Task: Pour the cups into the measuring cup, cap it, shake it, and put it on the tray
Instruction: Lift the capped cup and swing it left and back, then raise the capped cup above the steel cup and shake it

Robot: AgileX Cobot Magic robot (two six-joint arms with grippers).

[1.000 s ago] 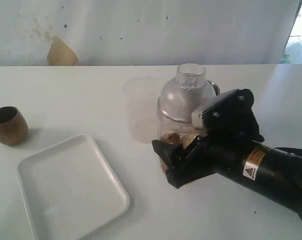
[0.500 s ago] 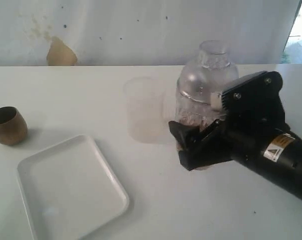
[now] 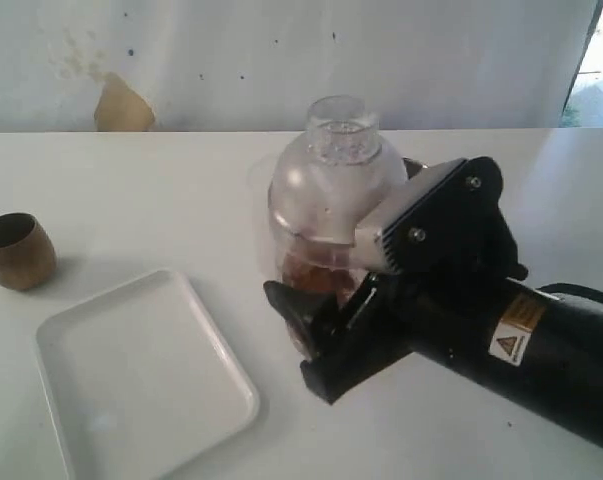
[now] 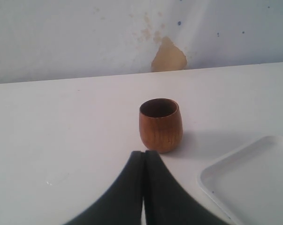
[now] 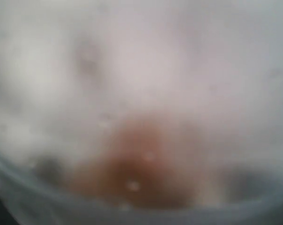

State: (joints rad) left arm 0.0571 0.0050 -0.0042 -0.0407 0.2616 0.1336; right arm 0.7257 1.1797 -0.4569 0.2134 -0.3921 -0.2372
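Your right gripper (image 3: 316, 305) grips the measuring cup (image 3: 321, 195) at the centre of the exterior view, with its jaws spread wide around the lower body. The cup leans slightly, with its lid (image 3: 341, 135) on and brown contents (image 3: 311, 270) low inside. The tray (image 3: 146, 375) lies at lower left, apart from it. The wooden cup (image 3: 16, 250) stands at the left edge. Your left gripper (image 4: 144, 157) is pressed closed and empty, near that wooden cup.

Measuring cup (image 5: 141, 70) a close blur in right wrist view; tray (image 4: 254, 183) partly beyond left wrist view's edge.
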